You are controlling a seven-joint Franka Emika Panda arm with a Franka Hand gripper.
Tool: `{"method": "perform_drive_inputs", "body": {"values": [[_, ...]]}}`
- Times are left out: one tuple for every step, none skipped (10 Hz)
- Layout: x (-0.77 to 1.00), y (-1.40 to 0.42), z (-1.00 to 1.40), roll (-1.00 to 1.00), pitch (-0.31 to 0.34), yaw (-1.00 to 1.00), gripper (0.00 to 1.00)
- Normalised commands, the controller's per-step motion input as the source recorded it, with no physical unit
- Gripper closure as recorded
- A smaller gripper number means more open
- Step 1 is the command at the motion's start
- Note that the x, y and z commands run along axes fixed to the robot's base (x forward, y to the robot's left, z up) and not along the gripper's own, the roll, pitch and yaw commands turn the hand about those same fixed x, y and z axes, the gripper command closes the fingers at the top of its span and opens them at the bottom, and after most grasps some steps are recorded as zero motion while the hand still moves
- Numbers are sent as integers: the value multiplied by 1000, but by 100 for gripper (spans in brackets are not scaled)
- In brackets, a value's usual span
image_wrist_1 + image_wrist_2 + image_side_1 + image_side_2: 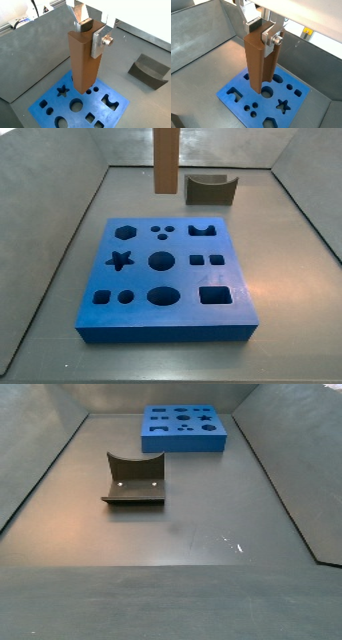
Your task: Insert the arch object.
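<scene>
Arch object (83, 62): tall slim brown bar, wood-like, hanging upright in the gripper (87, 31), whose jaws are closed on its upper end, one silver finger plate (101, 41) flat against a side face. Judged rigid, fairly light, smooth-faced; the high grip leaves a long free length, so any tilt would be magnified at the lower tip. Lower end hangs above the blue block (271, 97), over its cut-outs near a round hole (267, 91), apparently not yet entered. Matching arch-shaped hole (203, 230) lies at a corner of the block. Obstacles: dark grey fixture (209, 189) standing apart on the bench (201, 524); grey walls (74, 218) surround the bench, with open room above.
</scene>
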Motion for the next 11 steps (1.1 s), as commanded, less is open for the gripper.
{"method": "perform_drive_inputs", "body": {"values": [[1000,54,-437,324,-47,-166,100],[1000,74,-409,301,-44,-149,100],[957,40,-457,346,-47,-274,100],[440,0,-260,329,-30,-740,100],[314,0,-166,253,-43,-843,100],[194,37,-60,150,-63,-920,100],[249,20,123,0,0,-854,100],[334,149,0,20,16,-714,100],[246,194,-171,81,116,-691,100],[126,137,-129,0,33,-889,100],[74,117,-186,0,46,-917,100]]}}
